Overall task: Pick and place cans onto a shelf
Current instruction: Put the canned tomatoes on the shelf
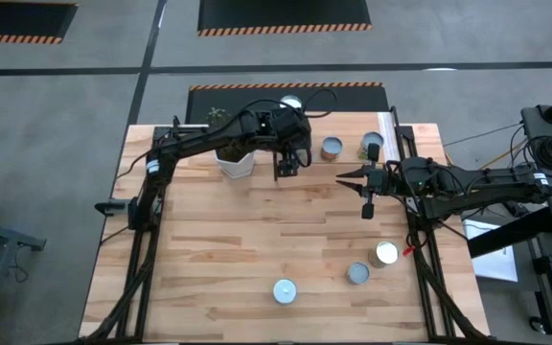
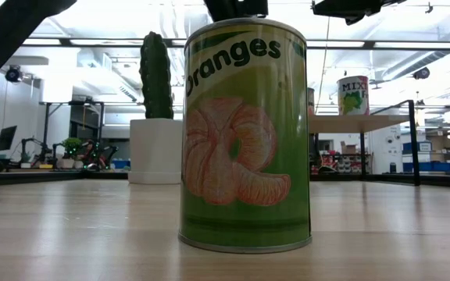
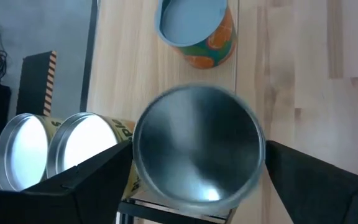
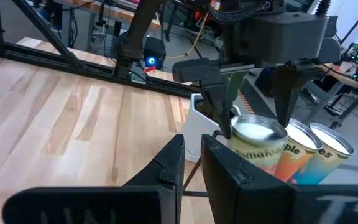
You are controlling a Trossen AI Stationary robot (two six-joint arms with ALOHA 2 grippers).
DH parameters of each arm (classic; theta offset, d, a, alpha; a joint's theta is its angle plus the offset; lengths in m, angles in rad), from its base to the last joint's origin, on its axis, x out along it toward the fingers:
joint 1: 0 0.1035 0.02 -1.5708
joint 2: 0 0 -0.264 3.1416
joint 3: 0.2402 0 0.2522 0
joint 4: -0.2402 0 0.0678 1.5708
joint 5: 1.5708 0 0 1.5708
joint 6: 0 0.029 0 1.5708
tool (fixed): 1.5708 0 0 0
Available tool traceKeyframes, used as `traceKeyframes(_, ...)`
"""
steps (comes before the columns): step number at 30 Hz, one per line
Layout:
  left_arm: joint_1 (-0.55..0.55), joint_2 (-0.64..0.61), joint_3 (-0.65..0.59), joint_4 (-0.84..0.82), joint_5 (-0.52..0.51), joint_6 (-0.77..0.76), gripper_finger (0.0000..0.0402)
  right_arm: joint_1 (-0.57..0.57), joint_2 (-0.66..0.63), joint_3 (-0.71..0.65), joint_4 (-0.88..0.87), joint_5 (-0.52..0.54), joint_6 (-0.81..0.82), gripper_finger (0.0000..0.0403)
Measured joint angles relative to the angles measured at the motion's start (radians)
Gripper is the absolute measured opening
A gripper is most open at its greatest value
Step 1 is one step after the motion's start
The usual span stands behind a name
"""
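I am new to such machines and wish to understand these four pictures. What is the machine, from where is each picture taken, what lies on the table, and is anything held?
It is a robot: two dark arms at a table, each ending in a two-finger end effector. One picture looks down from above, one looks level across the table, and two are taken from the wrists. Three cans stand loose, among them the Oranges can. A cactus pot stands at the back. The left end effector is open around a can at the shelf, beside other cans; it seems not to grip. The right end effector is shut, empty, waiting over the table.
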Motion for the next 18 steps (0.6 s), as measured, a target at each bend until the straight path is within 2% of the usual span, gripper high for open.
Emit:
traceKeyframes(10,0.003,-0.001,0.0,0.023,-0.002,0.011,0.0345,0.0,0.0,0.0,0.0,0.001,-0.003,0.0043)
traceKeyframes(18,-0.024,-0.036,0.0,-0.032,-0.002,-0.012,0.0345,0.0,0.0,0.0,-0.001,0.017,-0.003,0.0043)
